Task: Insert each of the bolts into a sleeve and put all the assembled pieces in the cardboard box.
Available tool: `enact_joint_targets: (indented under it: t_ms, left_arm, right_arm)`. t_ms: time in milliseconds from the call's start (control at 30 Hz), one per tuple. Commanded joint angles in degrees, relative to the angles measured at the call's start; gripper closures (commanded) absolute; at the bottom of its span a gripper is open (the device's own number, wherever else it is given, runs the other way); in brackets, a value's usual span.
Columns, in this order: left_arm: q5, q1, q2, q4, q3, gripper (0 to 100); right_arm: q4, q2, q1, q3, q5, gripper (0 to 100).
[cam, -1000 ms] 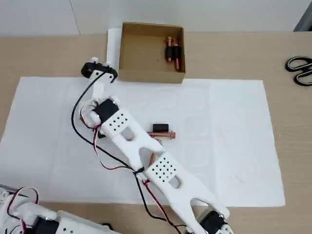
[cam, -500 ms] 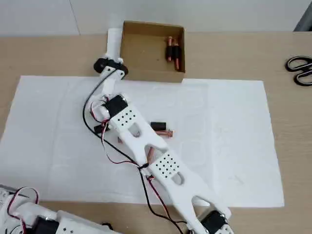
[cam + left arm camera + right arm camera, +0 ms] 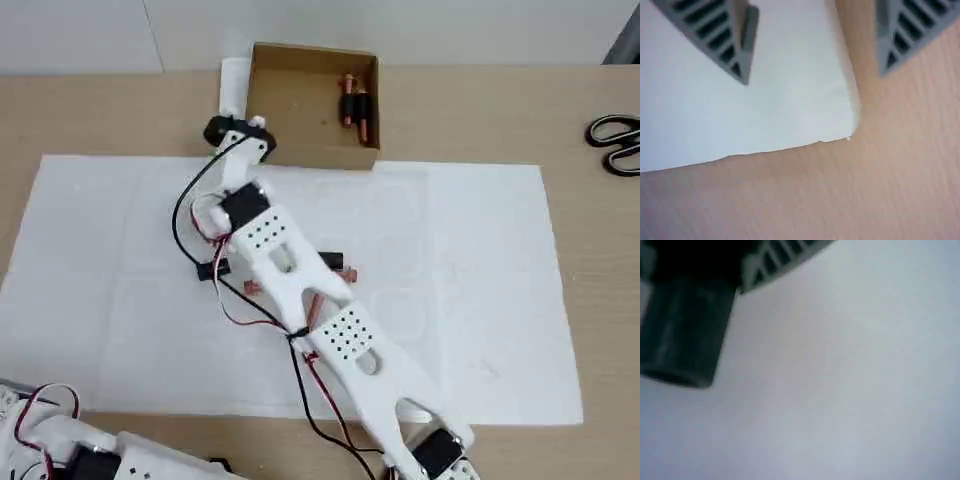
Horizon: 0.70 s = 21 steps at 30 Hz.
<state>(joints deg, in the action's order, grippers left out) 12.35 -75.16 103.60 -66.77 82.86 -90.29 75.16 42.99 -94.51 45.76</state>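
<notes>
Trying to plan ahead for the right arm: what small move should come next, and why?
Probably lift the right gripper up and away from the cardboard box, to meet the left arm for inserting a bolt. It grips a black sleeve just outside the box's wall, and two assembled pieces already lie inside. No bolt can be seen in this sleeve yet.

A large white paper sheet (image 3: 480, 260) covers the middle of a light wooden surface (image 3: 100, 110). Black-handled scissors (image 3: 615, 143) lie on bare wood at the right edge.
</notes>
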Motion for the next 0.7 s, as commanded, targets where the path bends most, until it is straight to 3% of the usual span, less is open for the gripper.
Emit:
enact_joint_targets:
  t_ms: [0,133,200,300,467,667]
  left_arm:
    - [-0.26,4.75,0.7,-1.14,-2.59,84]
    - [-0.26,20.57,0.62,-5.54,-8.66,84]
    - [-0.26,30.42,0.62,-4.66,-10.42,84]
    - [-0.09,40.53,0.53,-0.35,-10.86,84]
    - [-0.35,44.4,-3.69,8.18,-11.12,84]
    - [-2.81,44.4,-16.97,13.54,-12.0,84]
  right_arm:
    - [-6.81,-9.98,-0.31,-1.58,-9.05,99.6]
    - [-6.81,-15.25,-1.89,-1.76,-17.32,99.6]
    - [-7.16,-17.8,-2.24,-1.58,-19.25,99.6]
    - [-7.34,-20.97,-2.95,-1.49,-29.98,99.6]
    - [-7.43,-25.89,-4.62,-1.49,-52.66,99.6]
    - [-7.87,-36.44,-5.14,1.05,-65.05,99.6]
